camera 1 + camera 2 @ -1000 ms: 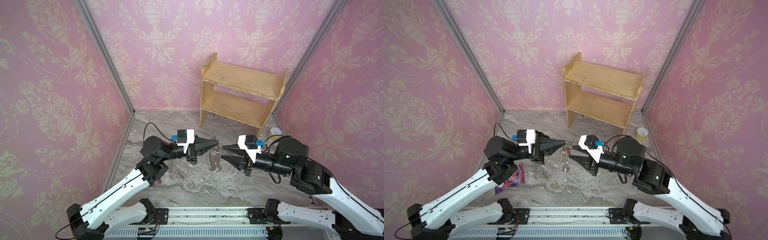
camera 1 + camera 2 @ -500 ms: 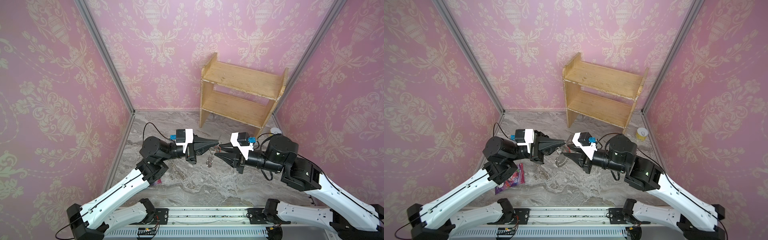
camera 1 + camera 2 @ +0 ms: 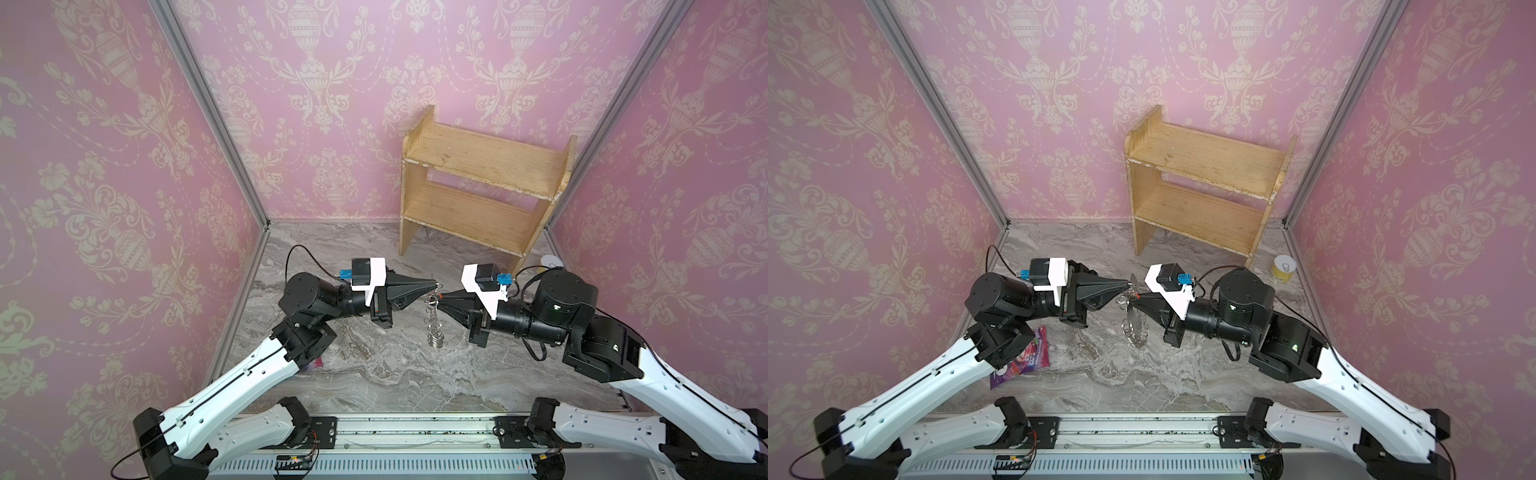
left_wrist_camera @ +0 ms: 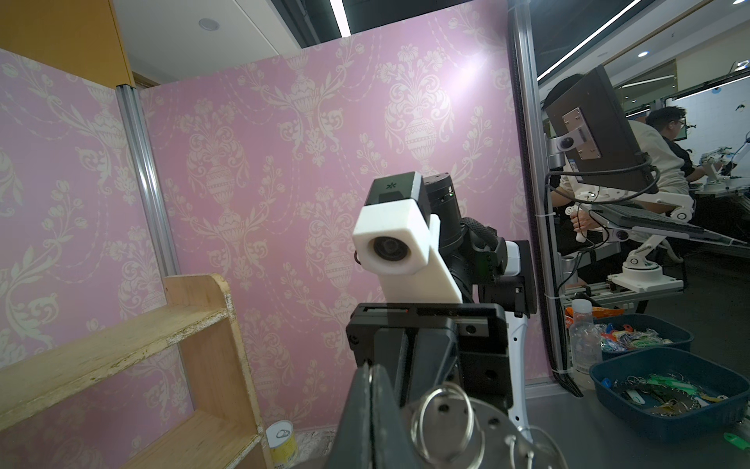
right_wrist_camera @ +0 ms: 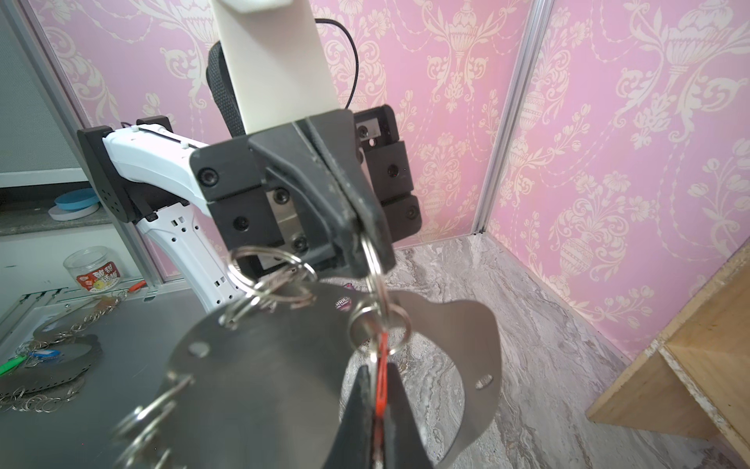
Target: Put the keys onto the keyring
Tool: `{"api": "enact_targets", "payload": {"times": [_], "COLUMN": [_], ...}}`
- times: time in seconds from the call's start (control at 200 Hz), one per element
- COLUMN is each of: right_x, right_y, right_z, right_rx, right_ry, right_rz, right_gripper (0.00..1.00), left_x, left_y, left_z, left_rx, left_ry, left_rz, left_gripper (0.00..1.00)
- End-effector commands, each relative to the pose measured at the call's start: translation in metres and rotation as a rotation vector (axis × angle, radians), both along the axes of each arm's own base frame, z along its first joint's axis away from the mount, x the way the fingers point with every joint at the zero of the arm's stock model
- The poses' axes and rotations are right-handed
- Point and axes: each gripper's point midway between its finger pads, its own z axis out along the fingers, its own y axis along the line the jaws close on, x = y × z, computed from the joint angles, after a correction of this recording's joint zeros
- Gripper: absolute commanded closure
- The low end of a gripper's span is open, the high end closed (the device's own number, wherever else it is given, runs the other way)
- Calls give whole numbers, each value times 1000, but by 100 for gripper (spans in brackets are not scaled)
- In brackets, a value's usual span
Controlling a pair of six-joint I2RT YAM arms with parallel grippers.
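Keyring [image 3: 434,324] hangs below and between the tips of left gripper [image 3: 435,285] and right gripper [image 3: 443,296]; keys [image 5: 380,365] in the right gripper. Shelf [image 3: 478,195] stands behind both; can [image 3: 1283,269] behind the right gripper, packet [image 3: 1025,357] left of the left gripper.

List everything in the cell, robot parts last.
keyring: 1, silver plate edged with split rings, hanging between the grippers
key: 1, silver with red tag, in right gripper
shelf: 1, wood, back right of table
can: 1, yellow, right of shelf by wall
snack packet: 1, purple, table's left, partly under left arm
table: 1, grey marble
left gripper: 1, black, shut on a keyring split ring
right gripper: 1, black, shut on the key's tag
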Motion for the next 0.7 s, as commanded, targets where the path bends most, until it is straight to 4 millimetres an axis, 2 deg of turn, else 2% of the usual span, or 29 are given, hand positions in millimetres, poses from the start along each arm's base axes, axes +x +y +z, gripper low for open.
{"api": "enact_targets", "payload": {"times": [0.0,0.691], "right_x": [-2,0], "right_y": [-14,-23], "right_z": [14,33], "right_rx": [8,-14], "right_ry": [-35,-112], "right_rz": [-31,-65], "right_gripper": [100,100], "left_x": [-12,-10], "left_y": [12,3], "left_z": [17,9], "left_rx": [-45,-3], "left_ry": [-43,1], "left_rz": [-17,-59], "left_gripper": [100,100]}}
